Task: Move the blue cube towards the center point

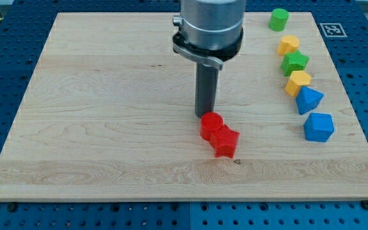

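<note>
Blue perforated bench all around, with a pale wooden board [107, 96] sitting on it, and that board is where everything happens. So my tip [206, 115] is planted roughly mid-board, a bit toward the view's right of centre. It's just a plain dark rod hanging off the grey arm housing [209, 25], so nothing on it spreads or pinches, and it's holding nothing. It comes down right at the back edge of a red cylinder [211, 125]; looks like touching or next to it, can't tell for sure. Just past that, toward the view's bottom right, a red star-ish block [225, 142] is jammed against the cylinder.

Working outward from the tip, the rest is all off to the view's right in a loose column near the board's edge. The blue cube [318, 127] is the lowest one, well apart from the tip and a touch below its level. Just above it sits a blue triangular block [308, 100], then a yellow block [298, 82], a green star [294, 62], another yellow block [289, 45], and a green cylinder [278, 19] up near the view's top. There's also a black-and-white marker tag [330, 29] on the blue bench, just off the board's top right corner.

The two red blocks sit below the straight line from tip to cube, so they barely crowd it
</note>
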Motion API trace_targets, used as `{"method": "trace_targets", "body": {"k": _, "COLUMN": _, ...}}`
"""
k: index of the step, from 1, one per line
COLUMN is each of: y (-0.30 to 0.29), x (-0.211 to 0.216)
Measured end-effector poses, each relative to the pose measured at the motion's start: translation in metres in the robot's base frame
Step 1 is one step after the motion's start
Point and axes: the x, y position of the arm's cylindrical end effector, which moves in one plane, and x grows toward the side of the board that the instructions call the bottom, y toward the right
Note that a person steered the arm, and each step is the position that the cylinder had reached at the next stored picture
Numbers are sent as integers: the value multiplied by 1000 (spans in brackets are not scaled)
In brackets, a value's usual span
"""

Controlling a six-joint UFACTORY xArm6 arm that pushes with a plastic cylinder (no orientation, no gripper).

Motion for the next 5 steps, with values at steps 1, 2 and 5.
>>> {"method": "trace_targets", "body": {"k": 1, "y": 4, "x": 8}}
{"method": "trace_targets", "body": {"k": 2, "y": 6, "x": -5}}
{"method": "trace_targets", "body": {"k": 5, "y": 102, "x": 48}}
